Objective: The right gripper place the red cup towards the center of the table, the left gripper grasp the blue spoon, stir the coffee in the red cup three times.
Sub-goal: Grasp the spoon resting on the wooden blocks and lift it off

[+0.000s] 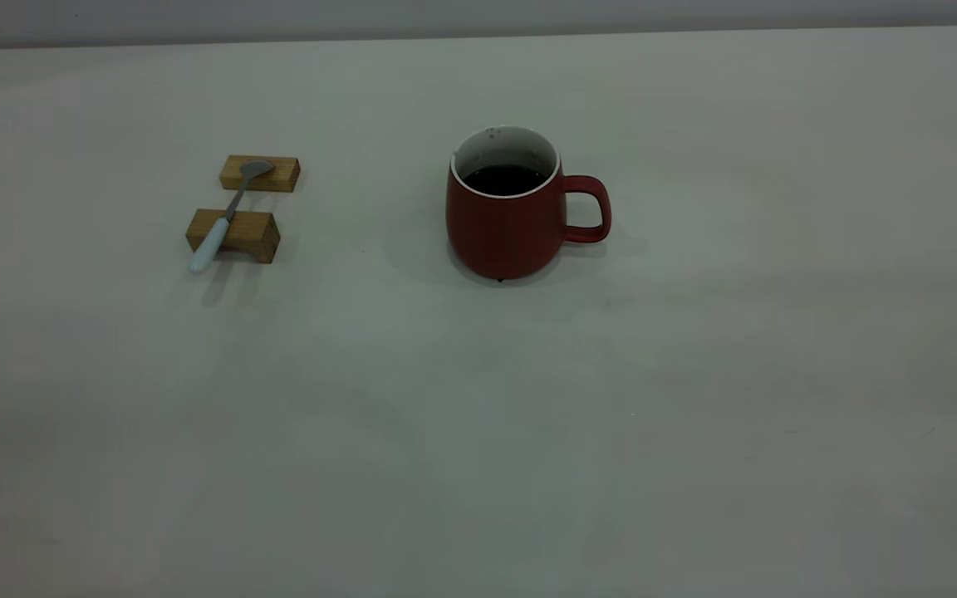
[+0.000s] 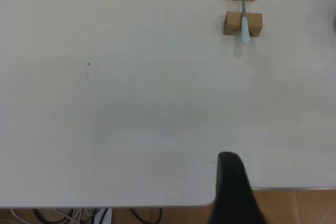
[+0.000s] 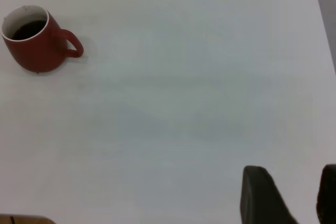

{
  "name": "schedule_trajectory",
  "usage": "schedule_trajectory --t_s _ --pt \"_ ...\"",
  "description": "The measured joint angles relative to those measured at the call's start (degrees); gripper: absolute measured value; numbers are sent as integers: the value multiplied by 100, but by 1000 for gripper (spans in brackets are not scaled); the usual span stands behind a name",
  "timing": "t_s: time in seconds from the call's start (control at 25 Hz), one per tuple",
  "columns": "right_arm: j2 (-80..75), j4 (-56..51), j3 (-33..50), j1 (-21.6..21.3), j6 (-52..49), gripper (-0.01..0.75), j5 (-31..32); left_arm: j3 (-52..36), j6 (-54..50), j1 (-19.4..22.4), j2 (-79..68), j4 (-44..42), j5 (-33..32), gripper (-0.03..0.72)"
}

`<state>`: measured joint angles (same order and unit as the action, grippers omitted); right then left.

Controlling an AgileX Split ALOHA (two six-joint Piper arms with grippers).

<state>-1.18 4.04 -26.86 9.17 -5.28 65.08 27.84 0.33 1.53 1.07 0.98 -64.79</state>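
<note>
The red cup point(image 1: 505, 224) stands upright near the middle of the table point(image 1: 694, 399), its handle toward the right, with dark coffee point(image 1: 505, 178) inside. The blue spoon point(image 1: 225, 218) lies across two wooden blocks at the left, pale handle toward the front. No arm shows in the exterior view. In the left wrist view the spoon point(image 2: 244, 17) is far from my left gripper point(image 2: 233, 192), a dark shape over the table's near edge. My right gripper point(image 3: 299, 195) is open and empty, far from the cup point(image 3: 31, 51).
Two tan wooden blocks point(image 1: 260, 174) point(image 1: 233, 234) hold the spoon off the tabletop. Beyond the table's edge point(image 2: 157, 204), the left wrist view shows cables point(image 2: 68, 216) and a brown floor point(image 2: 299, 208).
</note>
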Motion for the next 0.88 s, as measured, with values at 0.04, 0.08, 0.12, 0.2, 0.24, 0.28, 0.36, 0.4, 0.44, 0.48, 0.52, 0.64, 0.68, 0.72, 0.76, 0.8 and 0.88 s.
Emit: schedule_trajectory --t_s 0.04,0.08,0.12,0.2,0.24,0.28,0.36,0.4,0.44,0.48,0.52,0.64,0.68,0.72,0.76,0.8,0.88 --pt "0 0 0 0 0 304 0 0 0 0 0 0 0 544" --pt "0 0 0 0 0 304 0 0 0 0 0 -5 0 544" --pt "0 0 0 0 0 304 0 0 0 0 0 -16 0 544" --pt "0 0 0 0 0 304 0 0 -33 0 0 -98 0 544" --pt "0 0 0 0 0 304 0 0 -122 0 0 -131 6 544" --pt "0 0 0 0 0 304 0 5 -226 0 0 -199 19 544" --pt "0 0 0 0 0 304 0 38 -469 0 -122 -410 82 544" --pt "0 0 0 0 0 304 0 63 -571 0 -231 -482 160 544" --pt "0 0 0 0 0 304 0 75 -626 0 -400 -513 252 544" --pt "0 0 0 0 0 304 0 88 -657 0 -608 -514 328 544" --pt "0 0 0 0 0 304 0 100 -669 0 -808 -514 457 544" --pt "0 0 0 0 0 304 0 109 -674 0 -1643 -476 944 545" --pt "0 0 0 0 0 304 0 109 -670 0 -1887 -469 1125 545" --pt "0 0 0 0 0 304 0 114 -670 0 -2169 -469 1307 547" --pt "0 0 0 0 0 304 0 122 -670 0 -2445 -469 1461 550" --pt "0 0 0 0 0 304 0 143 -670 0 -2714 -469 1639 554" --pt "0 0 0 0 0 304 0 220 -670 0 -3210 -469 1917 561"
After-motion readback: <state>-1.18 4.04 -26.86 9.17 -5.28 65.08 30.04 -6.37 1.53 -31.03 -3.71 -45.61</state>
